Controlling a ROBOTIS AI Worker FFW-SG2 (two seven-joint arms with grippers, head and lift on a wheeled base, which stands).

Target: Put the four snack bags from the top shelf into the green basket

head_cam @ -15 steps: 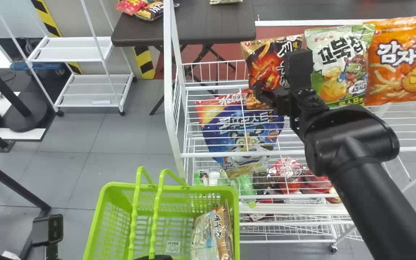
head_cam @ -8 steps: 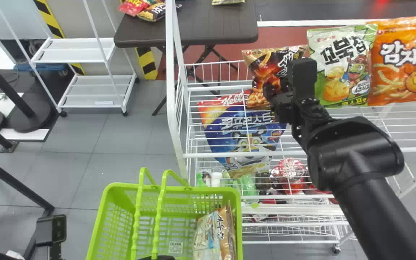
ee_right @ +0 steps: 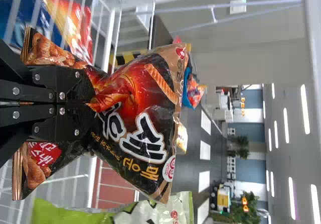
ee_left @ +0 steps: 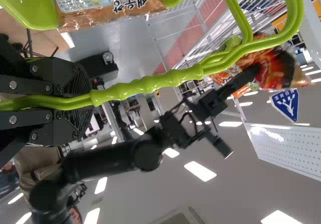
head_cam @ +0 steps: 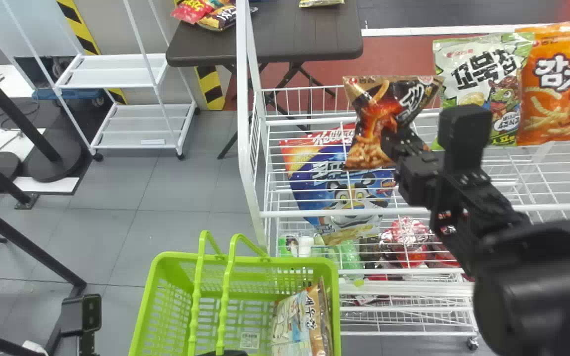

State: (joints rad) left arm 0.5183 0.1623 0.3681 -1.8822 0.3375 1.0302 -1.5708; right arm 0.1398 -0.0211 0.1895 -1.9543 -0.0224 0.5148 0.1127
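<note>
My right gripper (head_cam: pixel 396 143) holds the black and orange snack bag (head_cam: pixel 376 116) above the rack's left part. In the right wrist view, my right gripper (ee_right: pixel 90 102) is shut on the middle of that bag (ee_right: pixel 145 108), creasing it. The green-white bag (head_cam: pixel 483 84) and the orange bag (head_cam: pixel 562 89) stand on the top shelf. The green basket (head_cam: pixel 159 296) has a brown-topped snack bag (head_cam: pixel 309 316) at its right side. In the left wrist view, my left gripper (ee_left: pixel 90 101) is shut on the basket's handles (ee_left: pixel 150 85).
A blue cereal bag (head_cam: pixel 339 188) lies behind the wire bars of the white rack (head_cam: pixel 314 214). Red packages (head_cam: pixel 406 237) are lower down. A dark table (head_cam: pixel 309 39) and a white shelf cart (head_cam: pixel 136 113) stand behind.
The right gripper has moved back toward the robot and the black and orange bag has come away from its neighbours, now lower and tilted. The head view has shifted slightly.
</note>
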